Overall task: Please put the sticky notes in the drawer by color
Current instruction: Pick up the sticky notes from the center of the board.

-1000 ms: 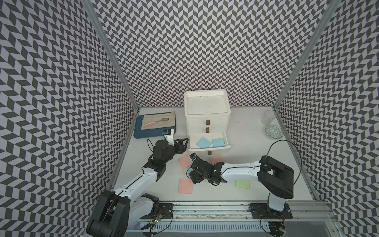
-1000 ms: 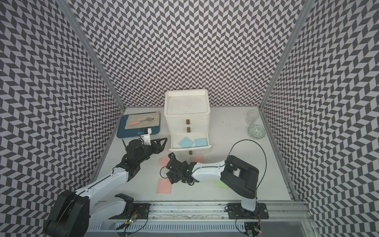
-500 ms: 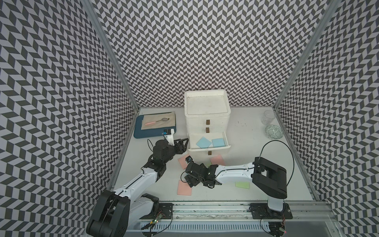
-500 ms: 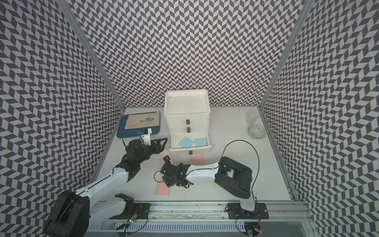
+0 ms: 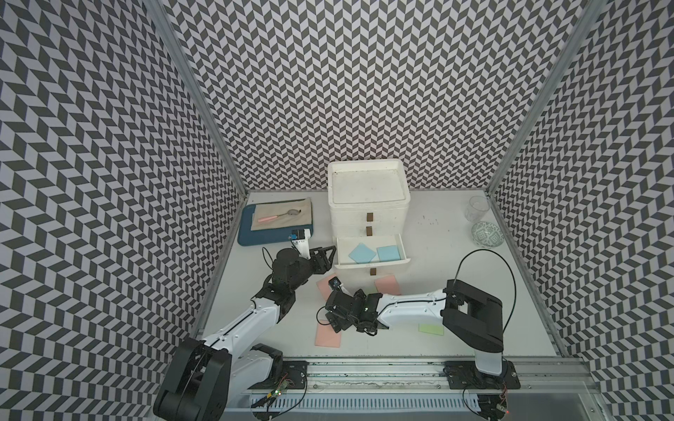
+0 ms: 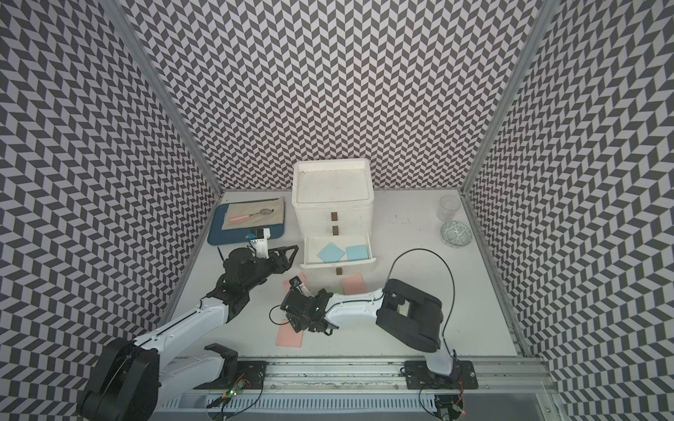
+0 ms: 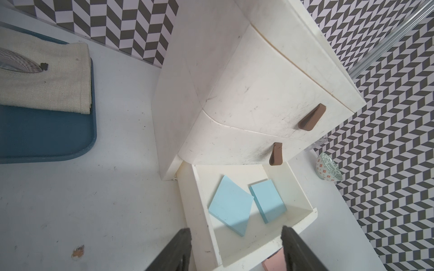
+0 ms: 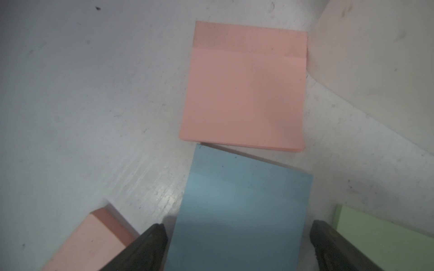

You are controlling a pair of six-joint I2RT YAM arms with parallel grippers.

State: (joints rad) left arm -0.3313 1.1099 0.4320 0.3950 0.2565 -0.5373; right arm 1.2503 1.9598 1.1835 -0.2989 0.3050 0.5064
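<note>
Sticky notes (image 5: pixel 387 284) are divided between the table (image 8: pixel 70 93) and the white three-drawer unit (image 5: pixel 366 215). Nearest me, one light blue note (image 8: pixel 242 211) lies flat on the table directly between the fingers (image 8: pixel 150 248) of my right gripper (image 8: pixel 238 225). These fingers are spread wider than the note and pinch nothing. Just beyond the fingertips, almost touching the blue note's far edge, lies a salmon-pink note (image 8: pixel 244 89). Outside one finger sits a pink pad (image 8: pixel 94 237); outside the opposite finger, a light green note (image 8: pixel 375 239). In both top views the gripper body hides the blue note. Another green note (image 5: pixel 431 329) lies well behind the fingers, beside the right forearm.

Farther out, my left gripper (image 7: pixel 234 230) holds its fingers (image 7: pixel 178 248) spread and empty. The near corner of the open bottom drawer (image 7: pixel 199 206) shows between them; I cannot tell whether they touch it. Ahead of these fingertips, inside that drawer, two light blue pads (image 7: pixel 231 206) lie close together. Above them, the two upper drawers of the unit are shut, each with a brown tab handle (image 7: pixel 312 117).

Farthest away, a blue tray (image 5: pixel 262 238) carrying a beige cloth (image 5: pixel 288 215) lies left of the left fingers. A clear glass (image 5: pixel 478 207) and a patterned bowl (image 5: pixel 487 235) stand well apart from both grippers, far right of the right fingers.
</note>
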